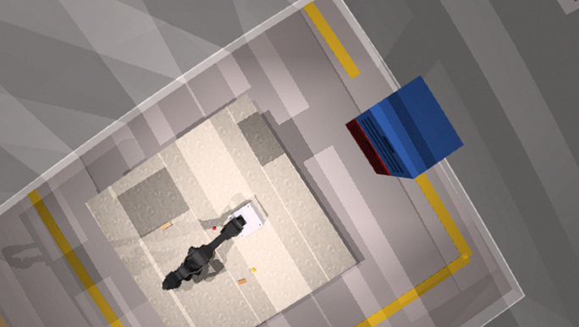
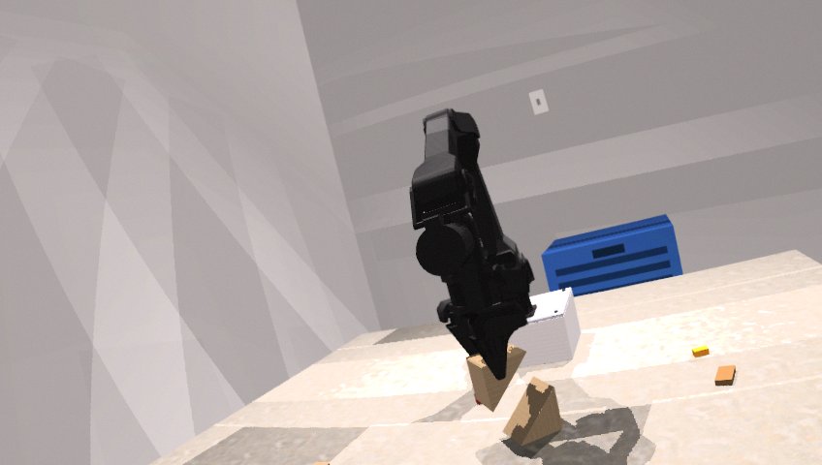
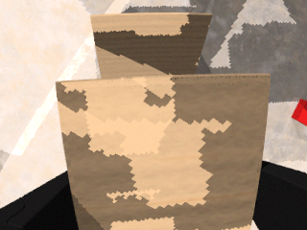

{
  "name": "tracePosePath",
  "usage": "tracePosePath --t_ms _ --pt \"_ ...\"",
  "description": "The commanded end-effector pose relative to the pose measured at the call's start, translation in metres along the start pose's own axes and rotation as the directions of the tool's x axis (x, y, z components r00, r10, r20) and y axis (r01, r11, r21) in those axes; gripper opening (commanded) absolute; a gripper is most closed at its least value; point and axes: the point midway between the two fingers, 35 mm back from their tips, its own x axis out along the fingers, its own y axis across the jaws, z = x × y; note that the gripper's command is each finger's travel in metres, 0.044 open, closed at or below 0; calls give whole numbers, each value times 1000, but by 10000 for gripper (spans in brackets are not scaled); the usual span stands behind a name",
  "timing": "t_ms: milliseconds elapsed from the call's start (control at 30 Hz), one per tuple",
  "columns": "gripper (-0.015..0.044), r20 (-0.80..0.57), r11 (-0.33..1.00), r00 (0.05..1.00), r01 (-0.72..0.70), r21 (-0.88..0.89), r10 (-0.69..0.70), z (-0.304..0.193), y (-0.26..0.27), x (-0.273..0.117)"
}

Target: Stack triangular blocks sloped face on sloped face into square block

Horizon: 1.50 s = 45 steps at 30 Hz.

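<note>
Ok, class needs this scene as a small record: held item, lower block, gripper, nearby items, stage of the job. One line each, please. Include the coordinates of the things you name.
held: one triangular block (image 2: 486, 387) (image 3: 163, 158), narrow edge down, off the table
lower block: the other triangular block (image 2: 535, 412) (image 3: 153, 45), resting on the table (image 1: 213, 150) (image 2: 646, 356), sloped face up
gripper: the gripper (image 2: 490, 368) is shut on the held block
nearby: white box (image 1: 251, 222) (image 2: 548, 339) under the arm; orange piece (image 1: 241, 281) (image 2: 725, 375); yellow piece (image 1: 253, 269) (image 2: 700, 351)
stage: blocks apart, not yet joined
</note>
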Motion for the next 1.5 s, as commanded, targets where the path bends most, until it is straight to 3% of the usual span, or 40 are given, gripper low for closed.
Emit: tracePosePath --t_ms 0,400,1467 --pt "0 3 1000 1000 -10 2 10 5 2 11" --pt "0 4 1000 1000 -10 2 10 16 0 39" --pt "0 -5 1000 1000 -1 7 1 15 -3 38"
